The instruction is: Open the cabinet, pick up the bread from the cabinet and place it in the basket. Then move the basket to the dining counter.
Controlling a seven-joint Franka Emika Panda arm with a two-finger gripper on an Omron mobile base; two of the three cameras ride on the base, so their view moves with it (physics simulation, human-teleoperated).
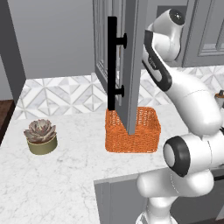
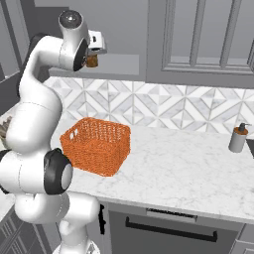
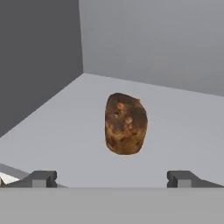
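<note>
Reaching into the open cabinet [image 1: 131, 52], we hold our claw [image 3: 112, 178] spread wide and empty, its two dark tips low in the hand view with the bread [image 3: 125, 130] lying apart from them at mid-frame on the bare grey cabinet shelf [image 3: 183, 131]. We judge the small brown loaf light, crusty outside and soft within, so too hard a squeeze could dent it; its mottled crust looks rough enough not to slip. It appears longer one way than the other, and taking it across the narrower middle looks the safest hold. The shelf is flat and plain, with a side wall at upper left of the hand view and a back wall across the top, leaving free room around the loaf on every side.

Below, at the centre of the left base view, the orange basket [image 1: 146, 129] sits on the marble table [image 1: 65, 175], partly behind the swung-open door with its black bar handle [image 1: 112, 61]. A succulent pot [image 1: 41, 138] stands at left, well apart; a soap dispenser [image 2: 238, 138] stands at right in the right base view.
</note>
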